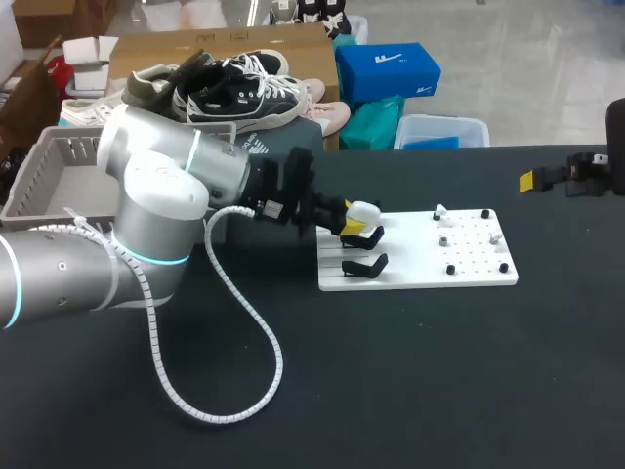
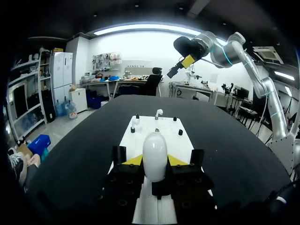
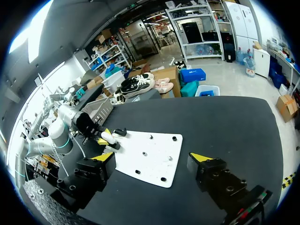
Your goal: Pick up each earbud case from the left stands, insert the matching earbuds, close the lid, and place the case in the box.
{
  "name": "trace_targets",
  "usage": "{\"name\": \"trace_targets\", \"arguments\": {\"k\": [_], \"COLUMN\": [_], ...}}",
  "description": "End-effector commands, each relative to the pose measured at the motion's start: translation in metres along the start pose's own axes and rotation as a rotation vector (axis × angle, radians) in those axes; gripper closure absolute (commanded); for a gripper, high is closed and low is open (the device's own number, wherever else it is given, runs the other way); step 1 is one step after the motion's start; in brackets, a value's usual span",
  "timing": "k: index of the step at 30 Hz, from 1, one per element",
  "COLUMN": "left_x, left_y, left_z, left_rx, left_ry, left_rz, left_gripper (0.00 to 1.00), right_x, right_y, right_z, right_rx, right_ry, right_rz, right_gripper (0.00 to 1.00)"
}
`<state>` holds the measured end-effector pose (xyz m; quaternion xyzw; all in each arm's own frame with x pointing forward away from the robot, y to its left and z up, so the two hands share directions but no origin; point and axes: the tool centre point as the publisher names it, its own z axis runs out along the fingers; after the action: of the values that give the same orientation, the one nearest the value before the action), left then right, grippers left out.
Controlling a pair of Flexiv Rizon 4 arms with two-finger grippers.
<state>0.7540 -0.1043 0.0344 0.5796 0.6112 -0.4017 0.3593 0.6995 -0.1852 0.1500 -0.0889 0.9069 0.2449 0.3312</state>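
A white earbud case stands at one of three black stands on the left end of the white board. My left gripper is shut on it. In the left wrist view the case sits upright between the yellow-tipped fingers, touched from both sides. White earbuds rest among black pegs on the board's right half. My right gripper hovers open at the far right, well away from the board; in its own view the right gripper holds nothing, with the board ahead.
A grey slatted basket stands at the back left, behind my left arm. The left arm's white cable loops over the dark table in front of the board. A second black stand is bare just below the held case.
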Motion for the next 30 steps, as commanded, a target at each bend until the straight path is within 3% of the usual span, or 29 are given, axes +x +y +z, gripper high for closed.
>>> {"name": "trace_targets", "arguments": {"k": [1,11,24,30], "left_x": [-0.005,-0.034,-0.075,-0.087], "left_y": [-0.011,-0.011,0.004,0.001], "left_z": [-0.009,-0.006,0.019,0.027], "left_rx": [-0.056,-0.097,-0.095,-0.081], "left_ry": [-0.024,-0.062,-0.061,-0.059], "left_rz": [0.014,0.083,0.168,0.197], "left_gripper": [1.00,1.00,1.00,1.00], "right_x": [0.000,0.001,0.017,0.022], "right_y": [0.000,0.006,0.050,0.063], "right_z": [0.001,0.013,0.035,0.045], "right_rx": [0.000,-0.022,-0.052,-0.064], "right_ry": [0.001,0.043,0.117,0.153], "right_rz": [0.000,-0.024,-0.149,-0.188], "right_gripper": [0.00,0.00,0.00,0.00]}}
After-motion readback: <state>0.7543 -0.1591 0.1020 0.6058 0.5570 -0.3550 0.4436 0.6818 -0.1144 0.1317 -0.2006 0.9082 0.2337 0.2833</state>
